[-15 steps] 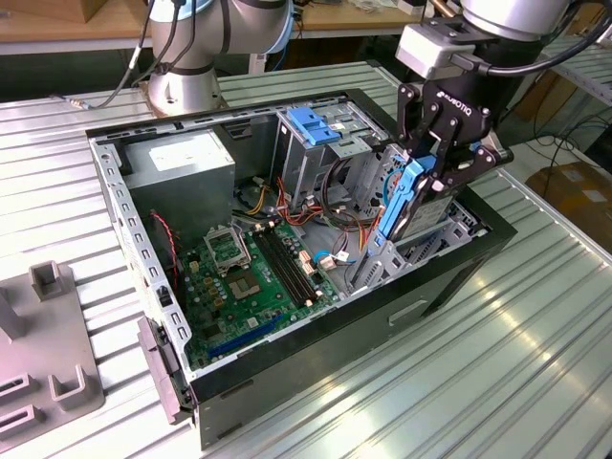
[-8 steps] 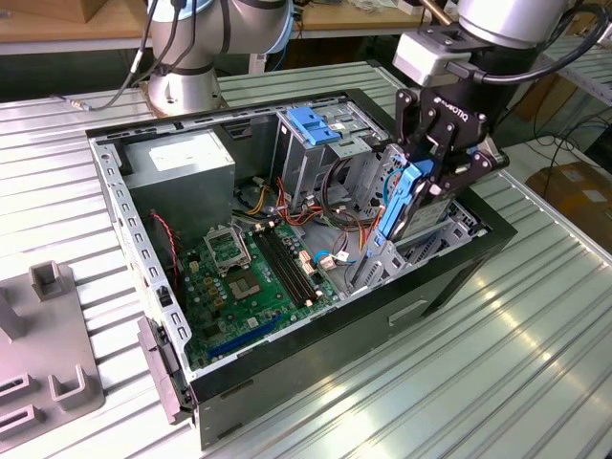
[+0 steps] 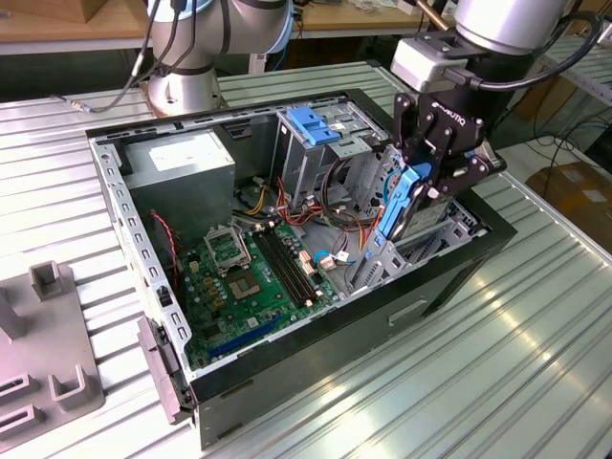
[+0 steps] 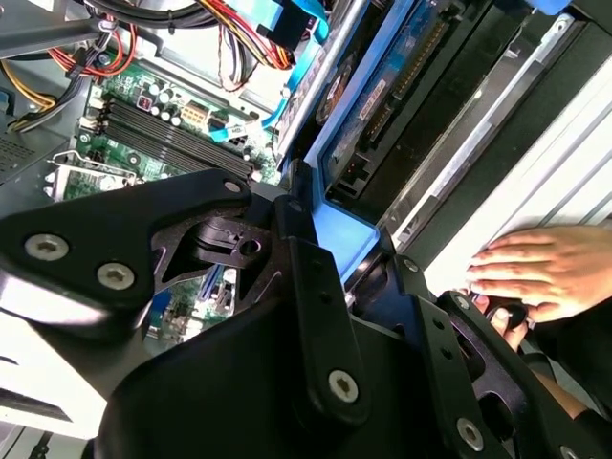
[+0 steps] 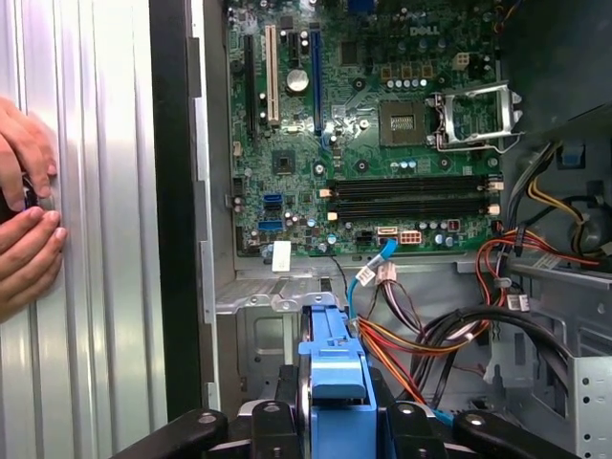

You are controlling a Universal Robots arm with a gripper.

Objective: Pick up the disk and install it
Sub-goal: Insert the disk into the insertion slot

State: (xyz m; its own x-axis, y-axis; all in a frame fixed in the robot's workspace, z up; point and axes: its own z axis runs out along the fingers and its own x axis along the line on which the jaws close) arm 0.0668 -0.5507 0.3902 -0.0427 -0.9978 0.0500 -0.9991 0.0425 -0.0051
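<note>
Clamped on the disk (image 3: 394, 212), the pincer (image 3: 421, 182) held it on edge, tilted, above the front corner of the open computer case (image 3: 122, 196) at the exterior view's right. The disk's blue carrier rail sat between the fingers, and its lower end reached down among the grey drive bays (image 3: 368, 158), beside the green motherboard (image 3: 251, 277). By my judgement the pick-up was done and the fitting was under way. The disk stood proud of the case rim, so it was not yet seated in its bay; I could not tell whether it had met any guide. A person's hand (image 4: 535, 268) lay on the ribbed desk (image 3: 497, 382), just outside the case wall.
</note>
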